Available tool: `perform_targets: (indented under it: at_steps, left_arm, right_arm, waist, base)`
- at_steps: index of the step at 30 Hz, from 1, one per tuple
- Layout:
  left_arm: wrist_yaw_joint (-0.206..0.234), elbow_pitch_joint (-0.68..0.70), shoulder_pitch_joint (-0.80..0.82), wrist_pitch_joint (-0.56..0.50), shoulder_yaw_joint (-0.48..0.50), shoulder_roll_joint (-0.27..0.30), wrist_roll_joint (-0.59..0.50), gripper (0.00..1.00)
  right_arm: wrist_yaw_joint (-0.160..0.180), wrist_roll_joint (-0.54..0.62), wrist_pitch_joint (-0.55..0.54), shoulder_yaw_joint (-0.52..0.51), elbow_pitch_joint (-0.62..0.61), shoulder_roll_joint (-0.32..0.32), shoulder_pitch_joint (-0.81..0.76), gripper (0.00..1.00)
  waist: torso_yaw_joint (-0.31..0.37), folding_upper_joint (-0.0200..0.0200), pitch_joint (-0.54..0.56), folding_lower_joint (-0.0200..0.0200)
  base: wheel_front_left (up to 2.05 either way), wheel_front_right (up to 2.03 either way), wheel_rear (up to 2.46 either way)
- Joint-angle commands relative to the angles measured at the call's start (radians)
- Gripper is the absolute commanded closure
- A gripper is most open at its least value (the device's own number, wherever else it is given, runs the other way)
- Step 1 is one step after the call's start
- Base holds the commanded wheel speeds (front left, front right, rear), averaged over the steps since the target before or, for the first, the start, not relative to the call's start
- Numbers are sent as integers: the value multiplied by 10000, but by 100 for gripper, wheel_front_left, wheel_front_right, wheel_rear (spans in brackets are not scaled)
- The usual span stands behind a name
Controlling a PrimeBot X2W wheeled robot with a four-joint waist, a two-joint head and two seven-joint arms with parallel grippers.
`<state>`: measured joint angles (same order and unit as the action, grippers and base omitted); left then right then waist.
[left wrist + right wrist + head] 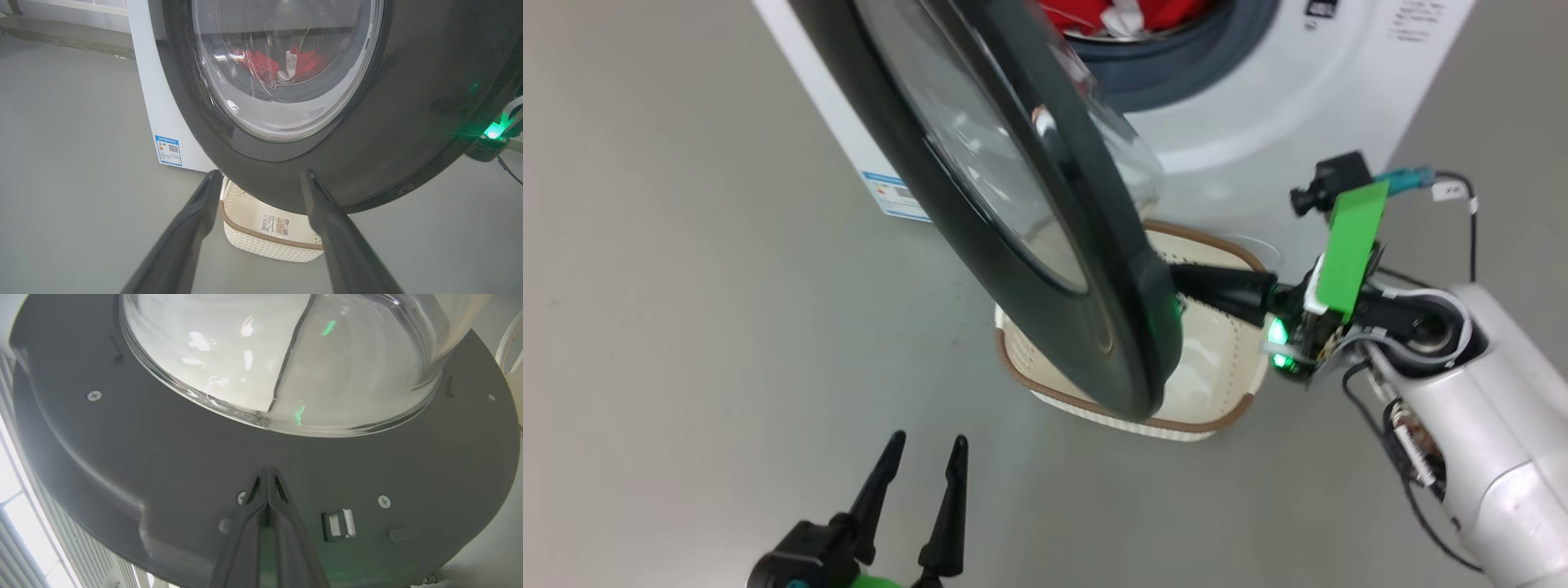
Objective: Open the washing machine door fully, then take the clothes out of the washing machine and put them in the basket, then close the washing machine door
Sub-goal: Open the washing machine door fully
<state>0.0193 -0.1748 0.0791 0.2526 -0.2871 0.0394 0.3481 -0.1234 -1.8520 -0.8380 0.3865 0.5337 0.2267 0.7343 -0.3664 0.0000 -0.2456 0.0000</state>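
Door stands swung out from the washer, its black ring hanging over the basket, which sits on the grey floor just in front of the washer. Clothes (red, with a white bit) lie inside the washer's opening, and show through the door's glass in the left wrist view. Right gripper reaches in from the right above the basket, fingers pressed flat together, tips at the door's grey inner face just below the glass bowl, beside a screw and near the latch. Left gripper hovers low before the door's outer side, fingers spread wide, apart from it.
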Motion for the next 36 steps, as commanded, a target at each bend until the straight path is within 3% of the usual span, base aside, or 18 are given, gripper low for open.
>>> perform_targets:
  at_steps: [1, 17, 36]
  left_arm:
    - [100, 254, -88, 92, 294, 108, 90, 0]
    - [325, 269, -587, 92, 591, 108, -2, 0]
    - [572, 512, -757, 92, 809, 108, 43, 0]
  right_arm:
    - [-73, 156, -72, 73, -306, -250, -183, 100]
    - [-73, 1106, -263, -52, -746, -1272, -1248, 100]
    - [-73, 1451, -114, 1, -868, -1748, -1486, 100]
  waist:
    - [-338, 0, 311, 0]
    - [-1564, 0, 1001, 0]
    - [-1596, 0, 1052, 0]
  base:
    - [0, 0, 0]
    - [0, 0, 0]
    - [0, 0, 0]
